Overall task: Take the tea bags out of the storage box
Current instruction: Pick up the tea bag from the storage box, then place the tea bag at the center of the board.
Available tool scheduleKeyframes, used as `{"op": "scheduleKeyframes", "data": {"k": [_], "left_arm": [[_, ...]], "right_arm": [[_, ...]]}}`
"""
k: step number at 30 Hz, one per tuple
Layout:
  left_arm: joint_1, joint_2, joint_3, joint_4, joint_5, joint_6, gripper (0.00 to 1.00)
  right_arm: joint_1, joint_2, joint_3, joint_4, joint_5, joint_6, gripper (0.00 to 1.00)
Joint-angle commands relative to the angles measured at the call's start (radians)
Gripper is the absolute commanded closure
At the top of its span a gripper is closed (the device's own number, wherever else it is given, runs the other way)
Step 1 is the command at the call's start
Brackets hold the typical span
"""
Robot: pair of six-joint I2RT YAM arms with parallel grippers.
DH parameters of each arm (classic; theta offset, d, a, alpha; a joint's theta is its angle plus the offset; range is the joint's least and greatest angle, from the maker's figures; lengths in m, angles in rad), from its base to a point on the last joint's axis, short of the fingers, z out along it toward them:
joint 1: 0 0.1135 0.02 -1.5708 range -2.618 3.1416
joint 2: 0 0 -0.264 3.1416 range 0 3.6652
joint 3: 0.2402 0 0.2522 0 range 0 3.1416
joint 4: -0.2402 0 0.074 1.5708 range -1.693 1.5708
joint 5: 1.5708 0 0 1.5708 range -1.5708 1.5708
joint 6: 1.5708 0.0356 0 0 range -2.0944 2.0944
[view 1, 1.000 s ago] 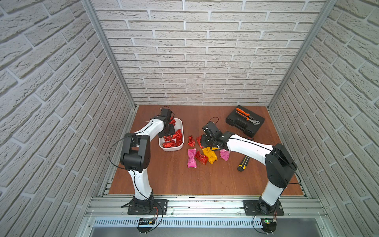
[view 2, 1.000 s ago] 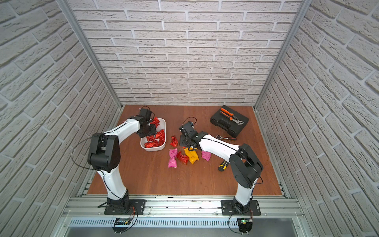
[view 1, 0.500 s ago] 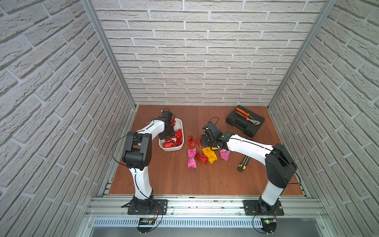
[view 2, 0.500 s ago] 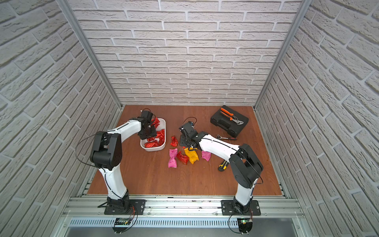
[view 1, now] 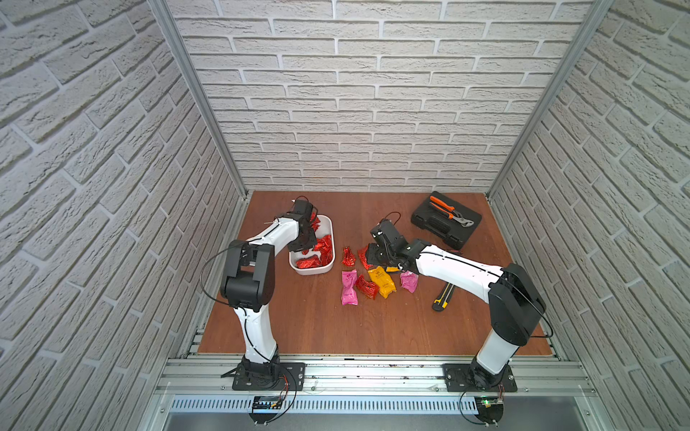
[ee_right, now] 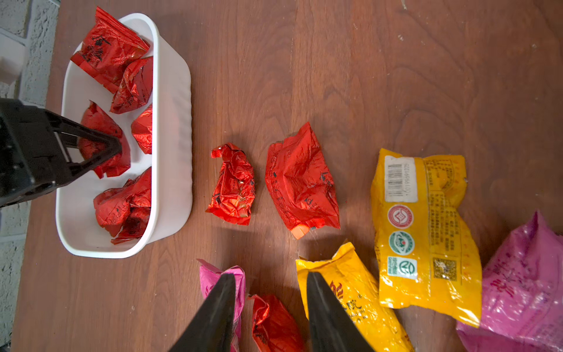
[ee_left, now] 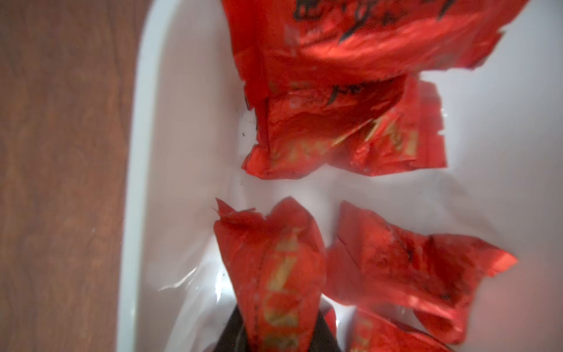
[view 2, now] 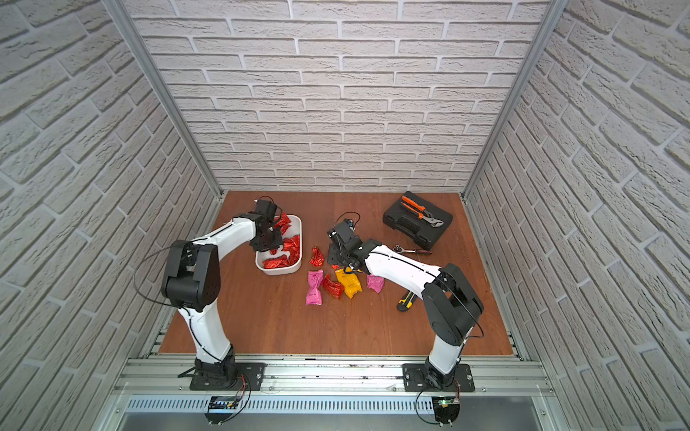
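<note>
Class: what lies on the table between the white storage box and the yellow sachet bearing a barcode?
A crumpled red tea bag and a flatter red tea bag, side by side; the right wrist view shows it.

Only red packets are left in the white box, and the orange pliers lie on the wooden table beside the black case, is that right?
Not quite: the orange pliers lie on top of the black case, not on the wood beside it, as both top views show. The white box does show only red packets inside.
</note>
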Motion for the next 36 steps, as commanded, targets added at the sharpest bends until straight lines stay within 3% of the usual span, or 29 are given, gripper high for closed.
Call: {"op": "scheduleKeyframes", "data": {"k": [1, 6, 13, 21, 30, 36], "left_arm": [[-0.017, -0.089, -0.023, -0.03, -0.053, 0.017, 0.78], [-0.072, -0.169, -0.015, -0.072, -0.095, 0.053, 0.79], [-0.284, -0.167, 0.121, -0.189, -0.158, 0.131, 0.79], [-0.41, 0.079, 0.375, -0.262, -0.136, 0.106, 0.78], [-0.414, 0.394, 0.682, -0.313, -0.214, 0.116, 0.79], [-0.418, 0.495, 0.762, -0.35, -0.221, 0.117, 0.74]], "right_arm": [[0.002, -0.051, -0.014, 0.02, 0.026, -0.007, 0.57], [-0.003, -0.078, -0.029, 0.011, 0.049, -0.024, 0.58], [-0.032, -0.177, -0.131, 0.036, 0.119, -0.055, 0.6], [-0.142, -0.342, -0.279, 0.012, 0.12, -0.087, 0.61], [-0.208, -0.459, -0.339, -0.049, 0.088, -0.114, 0.61], [-0.217, -0.468, -0.351, -0.057, 0.069, -0.119, 0.61]]}}
